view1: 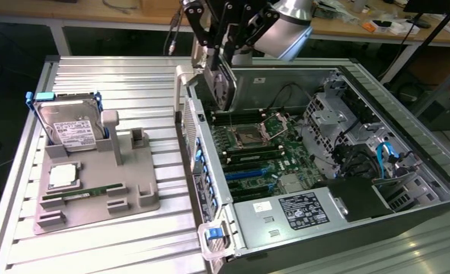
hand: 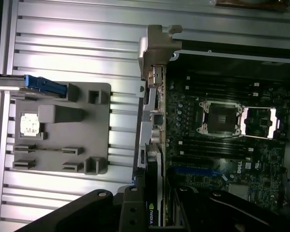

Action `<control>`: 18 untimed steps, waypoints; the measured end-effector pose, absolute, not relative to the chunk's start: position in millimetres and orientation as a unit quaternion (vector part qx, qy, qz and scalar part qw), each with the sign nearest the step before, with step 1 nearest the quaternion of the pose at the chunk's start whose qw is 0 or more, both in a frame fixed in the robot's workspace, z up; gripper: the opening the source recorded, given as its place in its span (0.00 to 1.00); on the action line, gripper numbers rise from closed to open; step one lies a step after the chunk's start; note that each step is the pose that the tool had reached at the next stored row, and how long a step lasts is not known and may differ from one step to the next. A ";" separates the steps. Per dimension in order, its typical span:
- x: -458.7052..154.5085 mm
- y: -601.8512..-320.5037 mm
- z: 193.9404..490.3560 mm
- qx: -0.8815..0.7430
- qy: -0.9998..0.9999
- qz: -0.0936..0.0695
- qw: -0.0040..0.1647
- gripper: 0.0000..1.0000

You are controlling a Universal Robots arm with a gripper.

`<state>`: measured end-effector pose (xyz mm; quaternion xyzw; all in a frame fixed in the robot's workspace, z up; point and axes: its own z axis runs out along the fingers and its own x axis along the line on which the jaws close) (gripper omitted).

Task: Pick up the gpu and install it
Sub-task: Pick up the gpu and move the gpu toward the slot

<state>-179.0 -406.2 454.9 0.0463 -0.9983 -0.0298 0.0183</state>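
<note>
Holding the gpu [view1: 225,88] upright in the gripper [view1: 221,60], with jaws drawn in narrow and pressed against the card's two flat faces. Hanging above the open computer case [view1: 393,114], at its wall on the exterior view's left, clear of the motherboard [view1: 263,148] and seated in no slot. Seen edge-on from the wrist view, running between the dark fingers [hand: 96,212] with a small maker's logo showing, close beside the case's row of rear ports.

Resting well apart on the grey fixture [view1: 133,188] atop the ribbed table [view1: 111,80]: a hard drive [view1: 69,128] in its blue frame and a narrow green memory stick [view1: 84,194].

Likely to handle as a stiff, thin and fairly light board, yet fragile, with exposed parts on its faces and a contact edge along the bottom. Best taken as here, by the broad faces near the upper edge, keeping well off the contacts and leaving the lower edge free. Possibly prone to pivoting or slipping in a narrow pinch, given the smooth metal surface and the long stretch of card hanging below the grip.
</note>
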 end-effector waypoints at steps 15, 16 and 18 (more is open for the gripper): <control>-110.9 -406.2 454.9 0.045 -0.997 -0.033 0.043 0.27; -104.3 -406.2 454.9 0.046 -0.997 -0.034 0.047 0.27; -100.7 -406.2 454.9 0.047 -0.997 -0.034 0.048 0.27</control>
